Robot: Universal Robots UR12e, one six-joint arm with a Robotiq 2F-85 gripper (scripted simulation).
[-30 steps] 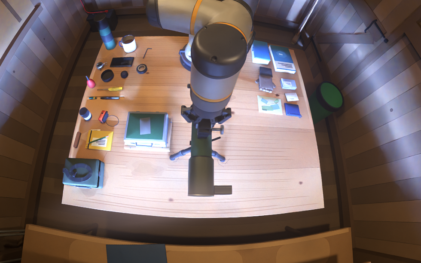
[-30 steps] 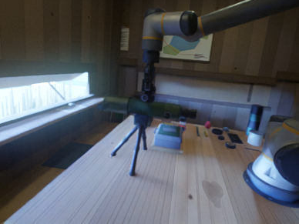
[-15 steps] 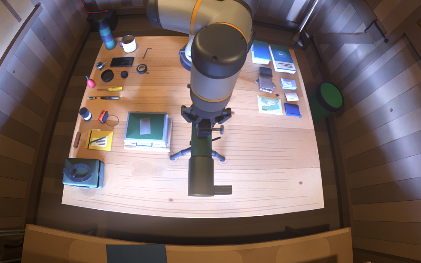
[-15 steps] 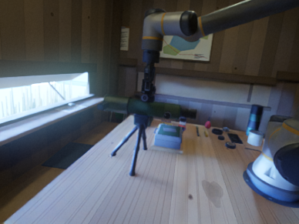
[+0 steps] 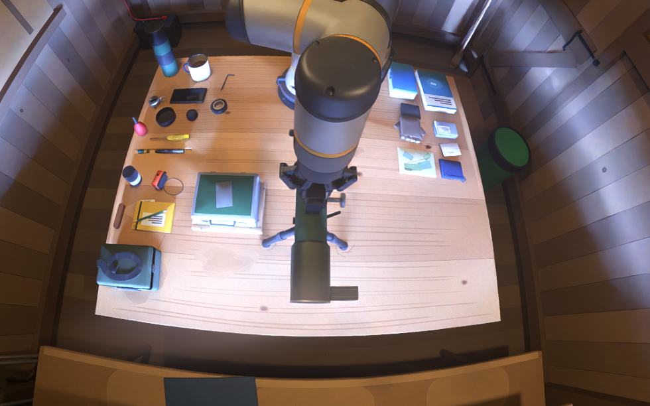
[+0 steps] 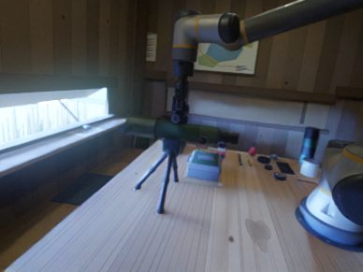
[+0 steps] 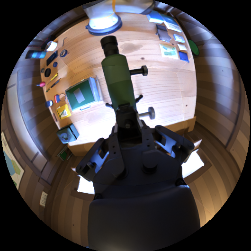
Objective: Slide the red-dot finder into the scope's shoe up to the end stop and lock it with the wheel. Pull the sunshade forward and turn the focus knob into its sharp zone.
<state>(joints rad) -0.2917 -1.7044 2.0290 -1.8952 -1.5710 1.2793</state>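
The rear of the green spotting scope is hidden under my arm in the side camera; it stands on a small tripod mid-table, eyepiece toward my base. The dark red-dot finder is under my open gripper, on top of the scope tube. The grey sunshade sits at the front end of the tube. Two knobs stick out on the scope's right side: one near the finder and one further back.
Behind the scope stands my base, with books and cards to the right. A green-lidded case lies left of the tripod. Tools, a mug and a bottle fill the table's left side. A dark box sits front left.
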